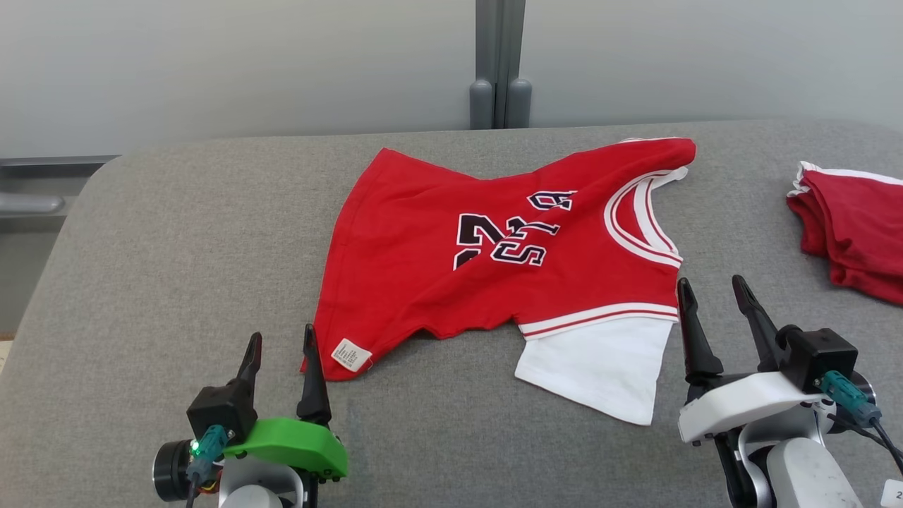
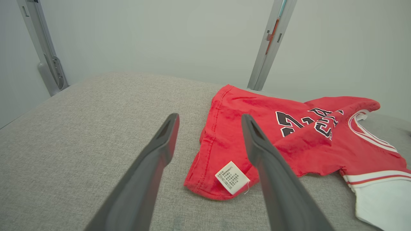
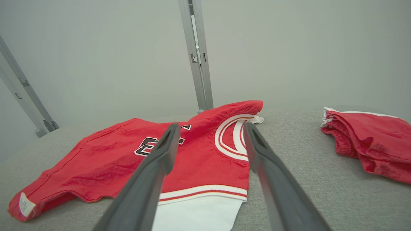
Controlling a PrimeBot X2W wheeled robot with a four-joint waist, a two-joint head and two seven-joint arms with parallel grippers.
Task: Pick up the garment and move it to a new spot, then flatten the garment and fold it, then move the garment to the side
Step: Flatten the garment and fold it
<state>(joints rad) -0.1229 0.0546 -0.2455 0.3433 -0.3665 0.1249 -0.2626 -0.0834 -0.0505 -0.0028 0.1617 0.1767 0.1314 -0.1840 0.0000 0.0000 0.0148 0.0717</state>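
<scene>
You look to be at the opening step: the garment (image 1: 508, 268), a red jersey with black lettering, lies unfolded and skewed near the middle of the grey counter (image 1: 176, 247), collar toward your right and hem toward your left, with nothing gripping it. Your left claw (image 1: 282, 333) hangs at the near edge with its fingers apart and empty, just beside the hem corner that carries the white label (image 1: 350, 354). Your right claw (image 1: 710, 281) is likewise spread and empty, just to the right of the striped trim above the white sleeve (image 1: 600, 370). The cloth is rumpled along the near hem and pulled up toward the far shoulder, so I judge flattening and folding are both ahead of you. Next, you would need to lower each claw onto an edge of the cloth, the left at the labelled corner and the right near the trim, and pinch a single layer. Keep clear of the other red garment (image 1: 853, 226) bundled at the far right.
</scene>
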